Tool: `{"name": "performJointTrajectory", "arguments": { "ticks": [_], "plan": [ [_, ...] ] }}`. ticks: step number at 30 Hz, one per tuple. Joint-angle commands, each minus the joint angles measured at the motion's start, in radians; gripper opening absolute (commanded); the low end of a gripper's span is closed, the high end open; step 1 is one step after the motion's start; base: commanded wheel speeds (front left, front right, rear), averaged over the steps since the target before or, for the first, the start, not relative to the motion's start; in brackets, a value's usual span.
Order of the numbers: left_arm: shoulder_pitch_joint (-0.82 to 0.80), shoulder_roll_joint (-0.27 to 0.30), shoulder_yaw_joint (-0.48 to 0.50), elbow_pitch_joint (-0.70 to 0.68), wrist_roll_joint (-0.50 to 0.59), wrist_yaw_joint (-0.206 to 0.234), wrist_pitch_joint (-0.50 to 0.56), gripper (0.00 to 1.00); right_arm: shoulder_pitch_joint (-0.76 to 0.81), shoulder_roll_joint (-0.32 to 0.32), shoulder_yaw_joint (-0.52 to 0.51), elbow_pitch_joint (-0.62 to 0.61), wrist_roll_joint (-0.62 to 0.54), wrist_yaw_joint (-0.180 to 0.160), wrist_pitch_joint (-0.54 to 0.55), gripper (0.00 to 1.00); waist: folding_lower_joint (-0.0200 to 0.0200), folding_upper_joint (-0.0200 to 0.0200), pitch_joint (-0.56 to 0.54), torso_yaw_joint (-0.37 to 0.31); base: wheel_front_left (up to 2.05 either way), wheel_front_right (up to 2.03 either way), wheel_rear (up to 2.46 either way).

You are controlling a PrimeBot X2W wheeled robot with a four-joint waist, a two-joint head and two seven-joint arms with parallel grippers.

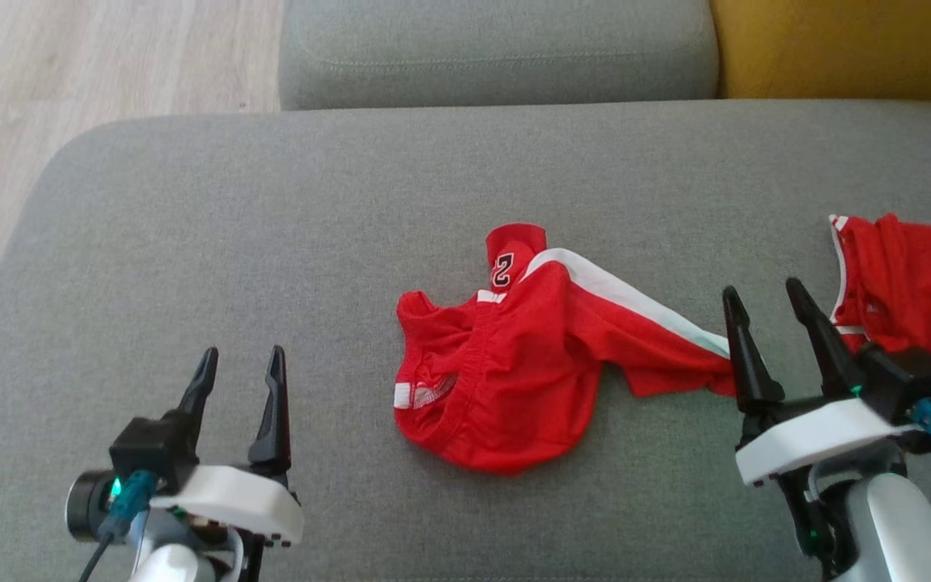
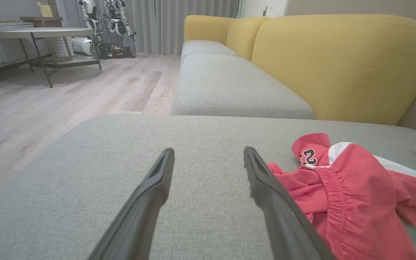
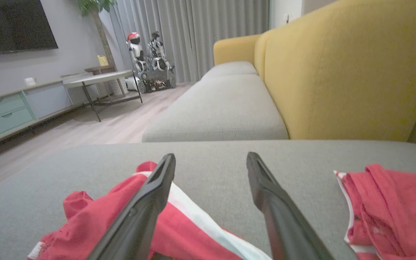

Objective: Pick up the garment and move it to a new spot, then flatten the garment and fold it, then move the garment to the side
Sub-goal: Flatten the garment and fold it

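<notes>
The garment [image 1: 514, 364] is a pair of red shorts with a white side stripe and a black number patch, lying crumpled in the middle of the grey cushion [image 1: 271, 242]. One leg stretches right toward my right gripper [image 1: 764, 295], which stands open just past the leg's end with nothing between its fingers. In the right wrist view the garment [image 3: 96, 224] lies under and left of the right gripper [image 3: 211, 159]. My left gripper [image 1: 241, 362] is open at the lower left, apart from the cloth; in its wrist view the left gripper [image 2: 208, 153] points over bare cushion with the garment [image 2: 352, 195] to the right.
A second red garment [image 1: 918, 291] with white trim lies at the cushion's right edge, close to my right gripper. Yellow sofa backrest [image 1: 845, 48] stands at the far right, another grey cushion [image 1: 498, 48] beyond. Wood floor [image 1: 69, 73] lies off the left edge.
</notes>
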Motion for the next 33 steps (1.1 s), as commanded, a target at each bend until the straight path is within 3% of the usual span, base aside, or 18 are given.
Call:
{"name": "performJointTrajectory", "arguments": {
  "ticks": [1, 8, 23, 27, 33],
  "plan": [
    [-0.036, 0.024, 0.038, -0.034, -0.002, 0.008, 0.0, 1.0, -0.013, -0.001, 0.021, -0.042, -0.009, -0.001, 0.004, 1.0, 0.0, 0.0, -0.003, -0.002, 0.0, 0.0, 0.0],
    [-0.021, 0.036, 0.036, -0.051, -0.003, 0.018, 0.019, 1.0, 0.055, 0.027, 0.009, -0.16, -0.035, -0.001, 0.067, 1.0, 0.0, 0.0, -0.012, -0.008, 0.0, 0.0, 0.0],
    [-0.052, 0.039, 0.018, -0.06, 0.01, 0.025, 0.032, 1.0, 0.08, 0.046, -0.004, -0.203, -0.045, -0.001, 0.096, 1.0, 0.0, 0.0, 0.0, 0.0, 0.0, 0.0, 0.0],
    [-0.129, 0.007, -0.015, -0.059, 0.002, -0.016, 0.045, 1.0, 0.07, 0.048, -0.001, -0.206, -0.042, -0.001, 0.097, 1.0, 0.0, 0.0, 0.023, -0.003, 0.0, 0.0, 0.0],
    [-0.303, -0.087, -0.09, 0.033, -0.045, -0.121, 0.113, 1.0, 0.046, 0.05, 0.019, -0.199, -0.037, -0.001, 0.1, 1.0, 0.0, 0.0, 0.066, -0.045, 0.0, 0.0, 0.0]
  ]
}}
